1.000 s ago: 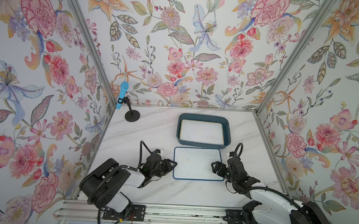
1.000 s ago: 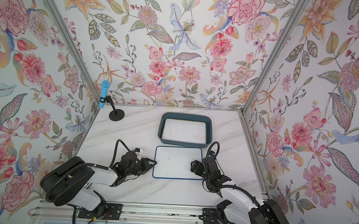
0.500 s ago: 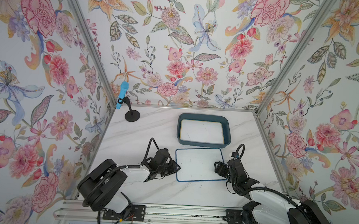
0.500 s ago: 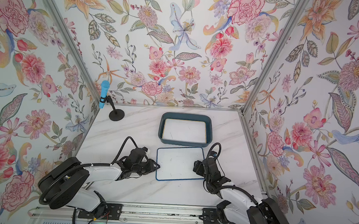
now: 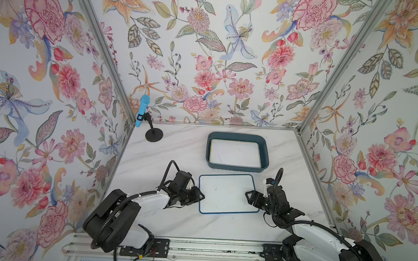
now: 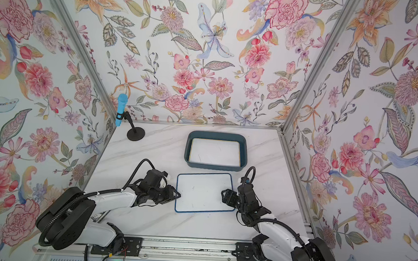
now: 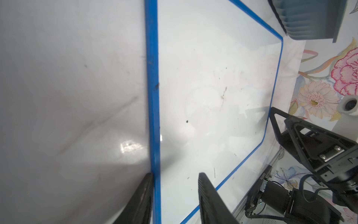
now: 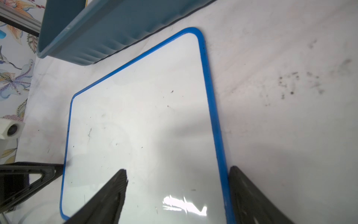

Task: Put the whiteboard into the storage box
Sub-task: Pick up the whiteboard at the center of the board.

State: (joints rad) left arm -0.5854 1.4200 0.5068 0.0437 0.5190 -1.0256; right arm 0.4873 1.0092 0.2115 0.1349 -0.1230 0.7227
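Down on the marble tabletop (image 5: 167,153), the blue-framed whiteboard (image 5: 226,193) is lying flat, just in front of the near wall of the teal storage box (image 5: 235,168), with a thin gap between them. Heads up, the box isn't empty: another whiteboard (image 5: 235,153) with a pale frame already covers its floor.

The left gripper (image 7: 175,175) sits at the board's left edge with its jaws apart, straddling the blue frame. One finger is on the table side and the other is over the white face. The right gripper (image 8: 178,169) does the same on the opposite edge, jaws apart, nothing clamped. So neither one has hold of anything. I'd say this is the lining-up bit before a two-armed pick.

What worries me from here:
- That board is thin and flush with the table, so there's no lip to get under. If the fingers (image 8: 244,190) close as they stand, they'd likely scrape across the glossy face and shove the board sideways rather than grab it.
- A shove toward the box could bump the box along the table.
- If one arm lifts ahead of the other, the board tilts and can slip out.
- The box looks only a bit bigger than the board, so a skewed approach could hang a corner on the rim. It also has to land on top of the one already inside.
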